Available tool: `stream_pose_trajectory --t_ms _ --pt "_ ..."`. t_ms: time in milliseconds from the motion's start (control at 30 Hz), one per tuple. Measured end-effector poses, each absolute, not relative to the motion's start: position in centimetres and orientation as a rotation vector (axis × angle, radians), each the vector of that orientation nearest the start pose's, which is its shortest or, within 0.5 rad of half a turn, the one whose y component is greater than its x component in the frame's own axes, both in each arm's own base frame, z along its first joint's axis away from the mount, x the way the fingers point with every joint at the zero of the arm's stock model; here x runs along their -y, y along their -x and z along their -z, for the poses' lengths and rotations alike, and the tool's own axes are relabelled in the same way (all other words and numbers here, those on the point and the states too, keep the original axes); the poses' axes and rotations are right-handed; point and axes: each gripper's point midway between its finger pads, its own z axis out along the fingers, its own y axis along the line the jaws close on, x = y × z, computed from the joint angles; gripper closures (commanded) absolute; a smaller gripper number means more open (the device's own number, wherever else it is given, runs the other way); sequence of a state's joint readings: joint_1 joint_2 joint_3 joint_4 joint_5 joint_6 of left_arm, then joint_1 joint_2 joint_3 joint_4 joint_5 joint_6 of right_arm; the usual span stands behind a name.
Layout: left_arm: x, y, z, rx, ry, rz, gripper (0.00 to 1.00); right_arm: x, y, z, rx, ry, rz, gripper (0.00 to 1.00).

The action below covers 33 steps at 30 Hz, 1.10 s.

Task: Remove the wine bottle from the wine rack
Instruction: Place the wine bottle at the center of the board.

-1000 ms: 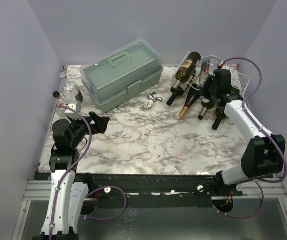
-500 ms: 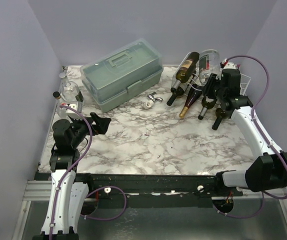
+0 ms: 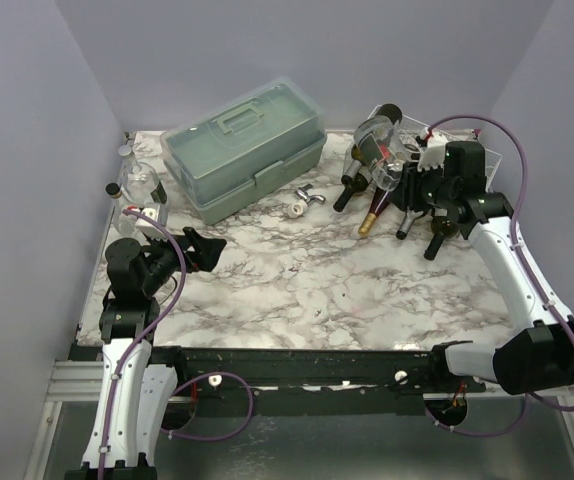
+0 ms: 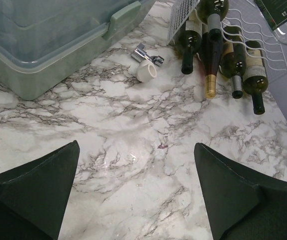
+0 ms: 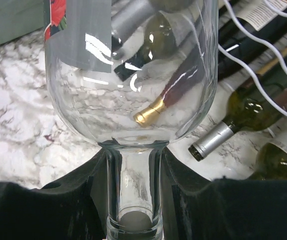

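Note:
My right gripper (image 5: 133,170) is shut on the neck of a clear, empty glass wine bottle (image 5: 133,95) with a grey and red label. In the top view this bottle (image 3: 389,163) hangs tilted in the air at the left end of the white wire wine rack (image 3: 504,157), over the necks of the bottles lying there. The rack's wavy cradles (image 4: 266,42) hold several dark bottles (image 4: 214,55). Its wires (image 5: 256,67) run past at the right of the right wrist view. My left gripper (image 4: 136,190) is open over bare marble, far from the rack.
A pale green plastic toolbox (image 3: 247,148) stands at the back left. A small white cap with a metal piece (image 3: 300,203) lies between toolbox and rack. A glass flask (image 3: 139,184) stands at the table's left edge. Walls close in on three sides.
The right arm has risen a little and turned. The clear bottle in its grip has swung left and forward, off the top of the rack. The left arm has not moved.

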State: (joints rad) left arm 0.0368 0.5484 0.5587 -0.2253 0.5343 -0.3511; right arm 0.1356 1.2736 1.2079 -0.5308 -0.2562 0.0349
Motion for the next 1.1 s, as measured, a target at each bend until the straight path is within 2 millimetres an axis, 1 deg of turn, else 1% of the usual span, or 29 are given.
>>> stream_pose_trajectory --t_ms 167,367,633,833,1100 --pt "9.3 -24.7 -22.9 -1.809 -0.042 0.701 0.01 -10.8 -34.8 -24.5 -2.142 0.398 -0.442 1.00" --pt "9.3 -24.7 -22.9 -1.809 -0.043 0.702 0.02 -11.5 -33.8 -25.0 -2.123 0.536 -0.470 1.00" --pt "9.3 -24.7 -22.9 -1.809 -0.045 0.705 0.01 -12.0 -32.6 -25.1 -2.090 0.713 -0.488 1.00" --pt "9.4 -24.6 -22.9 -1.809 -0.048 0.708 0.01 -12.1 -31.7 -25.3 -2.069 0.843 -0.483 1.00" --pt "9.4 -24.6 -22.9 -1.810 -0.048 0.708 0.01 -11.6 -31.7 -25.2 -2.059 1.004 -0.436 1.00"
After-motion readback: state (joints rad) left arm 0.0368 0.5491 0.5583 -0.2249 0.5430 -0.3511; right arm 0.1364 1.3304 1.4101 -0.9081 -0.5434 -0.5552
